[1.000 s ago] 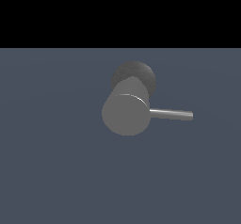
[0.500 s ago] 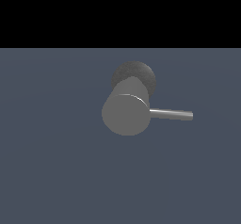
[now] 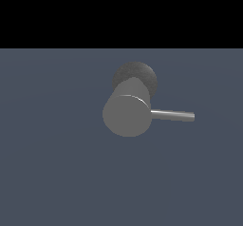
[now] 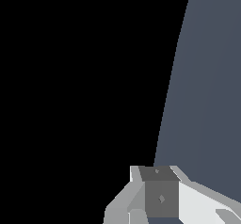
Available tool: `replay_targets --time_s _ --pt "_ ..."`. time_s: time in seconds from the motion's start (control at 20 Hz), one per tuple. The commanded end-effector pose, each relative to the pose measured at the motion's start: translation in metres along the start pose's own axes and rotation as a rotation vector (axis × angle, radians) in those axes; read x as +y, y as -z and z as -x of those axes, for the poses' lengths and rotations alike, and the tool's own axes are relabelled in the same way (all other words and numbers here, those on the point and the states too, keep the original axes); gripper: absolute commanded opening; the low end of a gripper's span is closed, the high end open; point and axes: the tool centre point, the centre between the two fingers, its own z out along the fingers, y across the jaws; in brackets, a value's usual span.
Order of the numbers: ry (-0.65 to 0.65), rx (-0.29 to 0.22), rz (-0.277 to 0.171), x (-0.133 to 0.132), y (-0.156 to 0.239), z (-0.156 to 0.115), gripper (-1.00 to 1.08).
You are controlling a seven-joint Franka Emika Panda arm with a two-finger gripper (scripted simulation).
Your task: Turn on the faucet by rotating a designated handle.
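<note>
The handle (image 3: 172, 115) juts sideways from the faucet (image 3: 127, 115), seemingly untouched.

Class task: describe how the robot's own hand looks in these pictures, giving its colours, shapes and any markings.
Only the wrist view shows it. The hand is blocky and faceted, with white and pale grey angular panels around a darker grey square block bearing a small diamond-shaped mark. No cables or lettering show. The arm does not appear in the exterior view.

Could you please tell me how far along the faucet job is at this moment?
Nothing looks done yet. The faucet stands alone in the exterior view, its handle pointing toward that view's right with no arm near it. In hand: only the approach; the gripper shows in the wrist view, facing bare floor, with no faucet in sight. Left: reach the handle and rotate it.
</note>
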Motion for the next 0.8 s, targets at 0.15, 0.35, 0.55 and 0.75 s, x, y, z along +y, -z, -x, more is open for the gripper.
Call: replay_targets --time_s 0.15,0.35,0.55,0.75 --pt "-0.082 0.149 -0.16 0.016 0.038 -0.031 -1.0" --pt "-0.151 0.26 -0.264 0.036 0.067 -0.051 -1.0" --pt "-0.229 0.375 -0.357 0.063 0.096 -0.068 -1.0" --pt "-0.316 0.493 -0.439 0.098 0.125 -0.081 -1.0"
